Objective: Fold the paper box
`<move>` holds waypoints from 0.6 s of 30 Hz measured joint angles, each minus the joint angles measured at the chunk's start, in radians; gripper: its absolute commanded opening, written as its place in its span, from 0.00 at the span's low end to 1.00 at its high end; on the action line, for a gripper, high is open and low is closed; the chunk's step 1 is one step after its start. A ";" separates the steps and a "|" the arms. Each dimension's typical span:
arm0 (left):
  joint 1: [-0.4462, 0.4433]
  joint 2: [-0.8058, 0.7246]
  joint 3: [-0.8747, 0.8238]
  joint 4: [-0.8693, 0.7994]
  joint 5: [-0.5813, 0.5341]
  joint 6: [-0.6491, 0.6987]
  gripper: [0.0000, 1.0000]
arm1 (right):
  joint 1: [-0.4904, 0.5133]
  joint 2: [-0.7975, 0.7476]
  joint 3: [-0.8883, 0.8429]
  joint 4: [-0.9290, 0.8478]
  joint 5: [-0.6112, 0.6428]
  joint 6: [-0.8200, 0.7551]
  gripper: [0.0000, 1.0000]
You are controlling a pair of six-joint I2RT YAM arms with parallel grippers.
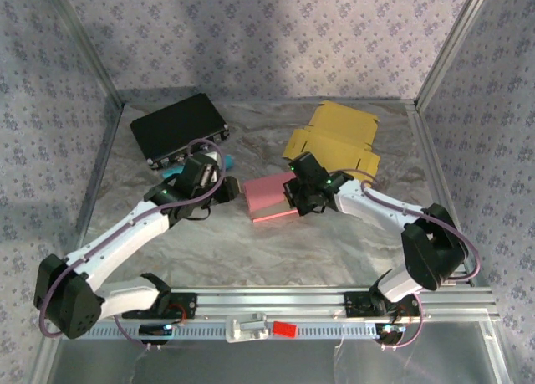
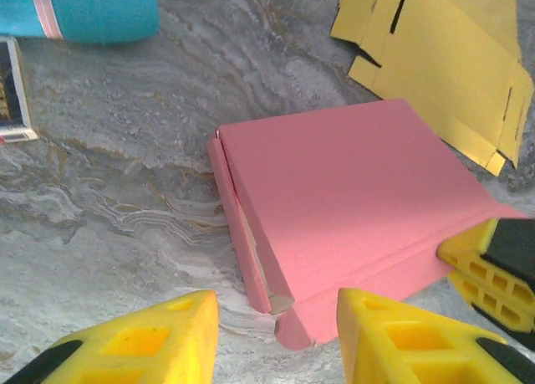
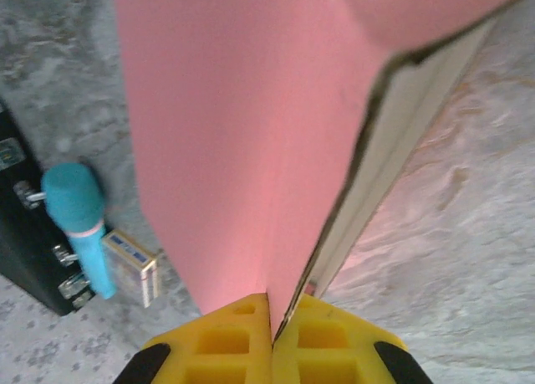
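The pink paper box (image 1: 269, 198) lies mid-bench on a grey, marbled, crinkled covering (image 1: 251, 250), just in front of a flat yellow cardboard blank (image 1: 334, 137). A black case (image 1: 180, 129) sits at the back left. Floral-patterned walls (image 1: 267, 33) and metal frame posts (image 1: 445, 53) enclose the bench. The right tool (image 3: 272, 317) is pinched tight on the box's lid edge. The left tool (image 2: 276, 330) stands partly apart by the box's corner, gripping nothing.

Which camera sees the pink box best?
Left wrist view: the pink box lies almost whole and sharp. The top view shows it small, partly covered. The right wrist view shows a blurry flap pinched by the right gripper.
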 measured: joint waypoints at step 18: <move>0.040 0.247 -0.006 0.085 0.197 -0.169 0.42 | -0.023 -0.123 0.047 -0.251 0.010 -0.224 0.65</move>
